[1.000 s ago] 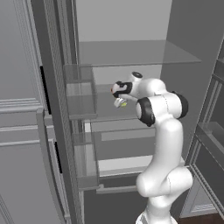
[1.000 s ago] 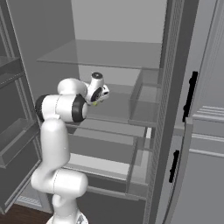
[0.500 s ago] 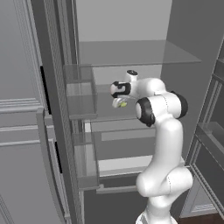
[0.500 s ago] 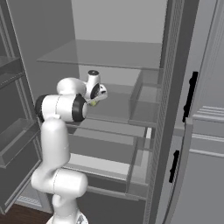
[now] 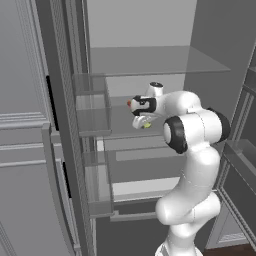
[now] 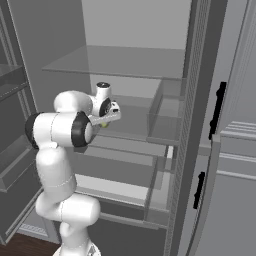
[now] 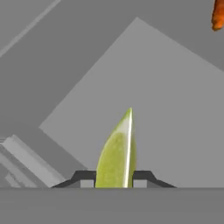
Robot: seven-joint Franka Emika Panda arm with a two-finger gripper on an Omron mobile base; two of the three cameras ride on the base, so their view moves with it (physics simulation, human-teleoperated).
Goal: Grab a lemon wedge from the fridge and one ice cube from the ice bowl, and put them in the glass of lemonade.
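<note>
My gripper (image 7: 114, 180) reaches into the open fridge (image 5: 210, 55) over its middle clear shelf. In the hand view the yellow-green lemon wedge (image 7: 116, 151) stands on edge between the two dark fingertips (image 7: 85, 178), and they press it from both sides. In the left base view the lemon wedge (image 5: 146, 125) peeks out just under the gripper (image 5: 142, 121). The right base view shows the gripper (image 6: 106, 122) with a yellow speck of lemon wedge (image 6: 103, 124) below it. The ice bowl and the glass of lemonade are out of view.
A thin orange-red stick (image 7: 217, 15) lies further back on the same shelf, also seen as the orange-red stick (image 5: 129, 103) by the hand. Clear door bins (image 5: 92, 107) hang on the left door. Another clear shelf (image 6: 125, 60) spans above the hand.
The jaws have closed in from wide open onto the lemon wedge. The arm has drawn back a little over the shelf.
</note>
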